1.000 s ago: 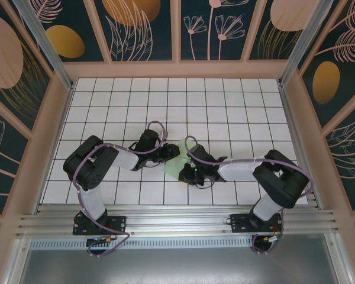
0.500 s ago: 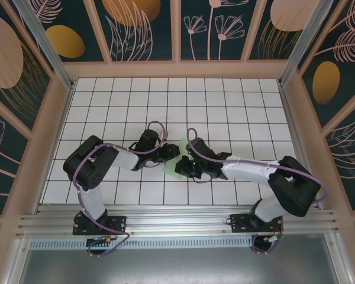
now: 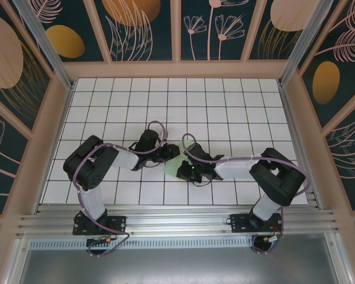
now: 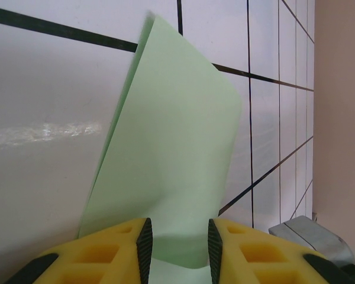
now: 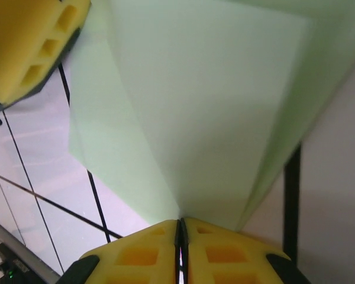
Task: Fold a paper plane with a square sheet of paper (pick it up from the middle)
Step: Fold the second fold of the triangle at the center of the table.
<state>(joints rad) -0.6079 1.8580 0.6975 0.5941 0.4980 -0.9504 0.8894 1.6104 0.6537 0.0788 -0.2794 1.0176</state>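
The pale green square sheet of paper point(image 3: 173, 163) lies partly folded between the two grippers near the table's middle. My left gripper point(image 3: 170, 154) is at its left edge. In the left wrist view this gripper point(image 4: 177, 251) is open, and a raised, curved flap of the sheet point(image 4: 171, 148) runs between its yellow fingers point(image 4: 115, 251). My right gripper point(image 3: 184, 171) comes in from the right. In the right wrist view it point(image 5: 179, 228) is shut on the sheet point(image 5: 207, 106), where a crease meets the near edge. A left finger point(image 5: 29, 41) shows at the top left there.
The white grid-tiled table point(image 3: 225, 112) is boxed in by pink frame walls point(image 3: 41, 142) on three sides. An aluminium rail point(image 3: 177, 222) carrying both arm bases runs along the near edge. The pink wall point(image 4: 340, 106) stands close on the right in the left wrist view.
The right forearm swung out to the right and came back, its gripper staying at the sheet. Less of the green paper shows from above. The left arm has held still.
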